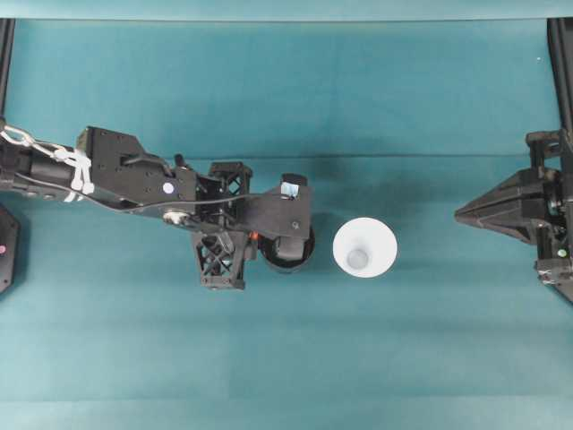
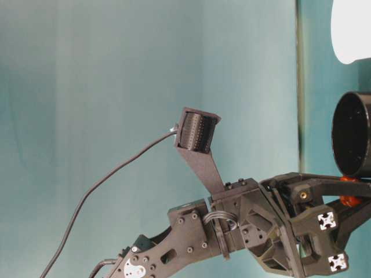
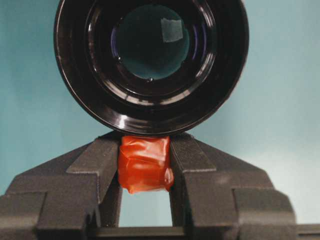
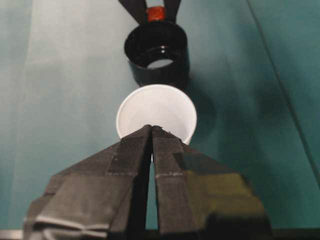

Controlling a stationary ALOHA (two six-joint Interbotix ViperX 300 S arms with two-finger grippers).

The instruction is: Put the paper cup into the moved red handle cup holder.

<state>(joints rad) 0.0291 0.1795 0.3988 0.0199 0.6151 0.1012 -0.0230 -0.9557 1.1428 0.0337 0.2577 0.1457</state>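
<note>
The white paper cup (image 1: 365, 247) stands upright on the teal table, right of centre, also seen as the cup (image 4: 156, 114) and cup (image 2: 351, 30). Just left of it stands the glossy black cup holder (image 1: 288, 253), holder (image 3: 151, 65), holder (image 4: 157, 53), holder (image 2: 351, 134). My left gripper (image 3: 145, 165) is shut on the holder's red-orange handle (image 3: 144, 163). At the table's right edge my right gripper (image 1: 459, 214) is shut with nothing between its tips; in its wrist view the gripper (image 4: 152, 128) points at the paper cup from a distance.
The teal table (image 1: 286, 358) is bare along the front and back. The left arm's body (image 1: 134, 179) lies across the left half, its wrist camera (image 2: 196, 131) raised above the table. A black frame post (image 1: 560, 54) stands at the far right.
</note>
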